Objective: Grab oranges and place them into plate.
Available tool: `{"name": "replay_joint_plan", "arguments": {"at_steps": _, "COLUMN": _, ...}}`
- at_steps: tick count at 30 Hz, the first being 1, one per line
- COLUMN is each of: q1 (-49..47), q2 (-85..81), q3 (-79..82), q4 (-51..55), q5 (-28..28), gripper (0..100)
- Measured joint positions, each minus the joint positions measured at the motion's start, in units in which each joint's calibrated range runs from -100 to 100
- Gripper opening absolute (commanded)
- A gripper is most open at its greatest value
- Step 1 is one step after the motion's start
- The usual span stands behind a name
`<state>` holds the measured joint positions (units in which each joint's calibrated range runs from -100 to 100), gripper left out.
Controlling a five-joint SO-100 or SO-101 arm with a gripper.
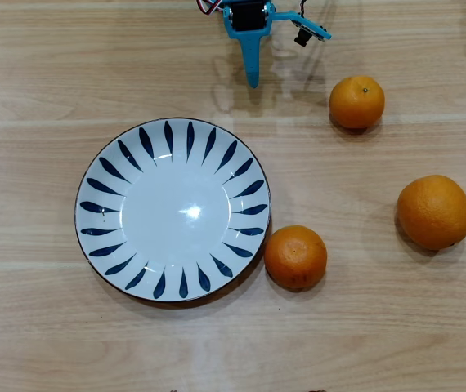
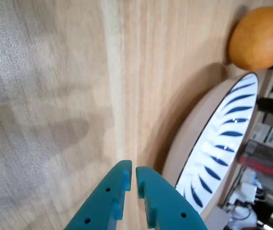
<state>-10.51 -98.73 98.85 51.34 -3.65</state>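
Observation:
The white plate (image 1: 110,269) with dark blue leaf strokes lies empty left of centre in the overhead view. Three oranges lie on the table outside it: a small orange (image 1: 295,257) against the plate's lower right rim, a small orange (image 1: 356,101) at the upper right, and a larger orange (image 1: 434,211) at the right. My teal gripper (image 1: 253,80) is shut and empty at the top, above the plate's upper right rim and left of the upper small orange. In the wrist view the shut fingertips (image 2: 131,168) point over bare wood, with the plate (image 2: 232,124) to their right and one orange (image 2: 260,37) beyond it.
The table (image 1: 37,73) is light wood planks. In the wrist view, shelves with boxes (image 2: 266,153) show past the table at the right edge.

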Motion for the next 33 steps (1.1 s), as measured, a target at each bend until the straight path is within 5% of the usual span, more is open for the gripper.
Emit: {"name": "replay_joint_plan", "arguments": {"at_steps": 33, "q1": -3.0, "q2": 0.0, "q3": 0.2, "q4": 0.4, "q5": 0.0, "gripper": 2}}
